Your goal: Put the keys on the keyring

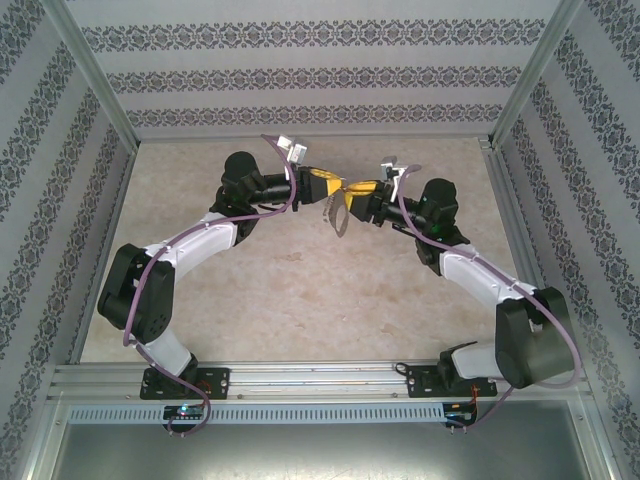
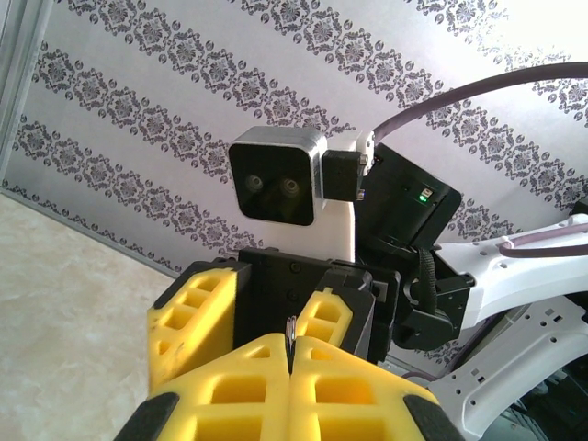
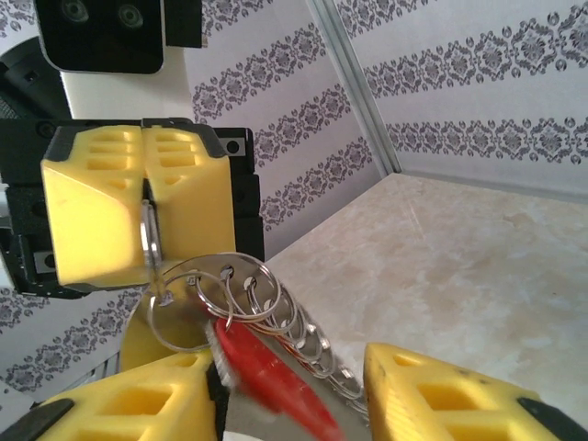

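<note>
Left hand (image 3: 138,197) clamped shut on the top loop of the keyring (image 3: 294,326), which hangs mid-air over the far worktop (image 3: 478,266), clip row running down toward the adjacent right hand (image 3: 294,390), fingers apart around the blurred red key (image 3: 266,377), grip unconfirmed.

top: overhead, far | wrists: close, level, facing each other

We see the grey keyring (image 3: 303,333) hang pinched in the left end effector (image 3: 145,179), silvery clips trailing downward; the red-headed key (image 3: 266,378), blurred, sits just beside them.
</note>
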Controlling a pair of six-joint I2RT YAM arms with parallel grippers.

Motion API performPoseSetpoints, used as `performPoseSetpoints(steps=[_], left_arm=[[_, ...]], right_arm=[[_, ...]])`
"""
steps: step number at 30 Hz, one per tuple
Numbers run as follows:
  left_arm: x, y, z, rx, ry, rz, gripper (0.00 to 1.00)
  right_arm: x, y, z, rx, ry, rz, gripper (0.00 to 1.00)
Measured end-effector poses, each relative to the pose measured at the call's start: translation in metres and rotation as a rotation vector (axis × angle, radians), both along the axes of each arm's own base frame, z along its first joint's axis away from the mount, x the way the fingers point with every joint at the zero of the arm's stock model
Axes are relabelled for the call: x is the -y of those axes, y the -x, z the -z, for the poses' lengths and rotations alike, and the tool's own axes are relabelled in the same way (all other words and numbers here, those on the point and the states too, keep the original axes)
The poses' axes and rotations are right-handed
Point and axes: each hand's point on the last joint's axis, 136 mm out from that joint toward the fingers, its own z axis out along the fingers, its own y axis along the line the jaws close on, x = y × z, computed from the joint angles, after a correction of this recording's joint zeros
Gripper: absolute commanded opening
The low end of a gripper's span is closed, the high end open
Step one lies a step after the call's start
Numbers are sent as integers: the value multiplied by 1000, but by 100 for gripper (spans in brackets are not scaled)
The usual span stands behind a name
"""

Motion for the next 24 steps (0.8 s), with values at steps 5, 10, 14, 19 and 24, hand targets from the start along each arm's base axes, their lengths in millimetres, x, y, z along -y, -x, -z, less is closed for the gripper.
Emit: performPoseSetpoints(steps=[5, 10, 14, 19, 24], left_arm=[[0, 0, 0, 0, 0, 0, 0], [0, -1, 0, 0, 1, -4, 0], [0, -1, 0, 0, 1, -4, 0], [0, -1, 0, 0, 0, -3, 0], [0, -1, 0, 0, 0, -3, 0]], right_arm=[[3, 8, -1, 10, -3, -2, 16], [3, 12, -1, 12, -3, -17, 0], [3, 14, -3, 15, -5, -20, 0], [4, 16, -7, 27, -8, -18, 0], [7, 18, -13, 44, -12, -12, 0]])
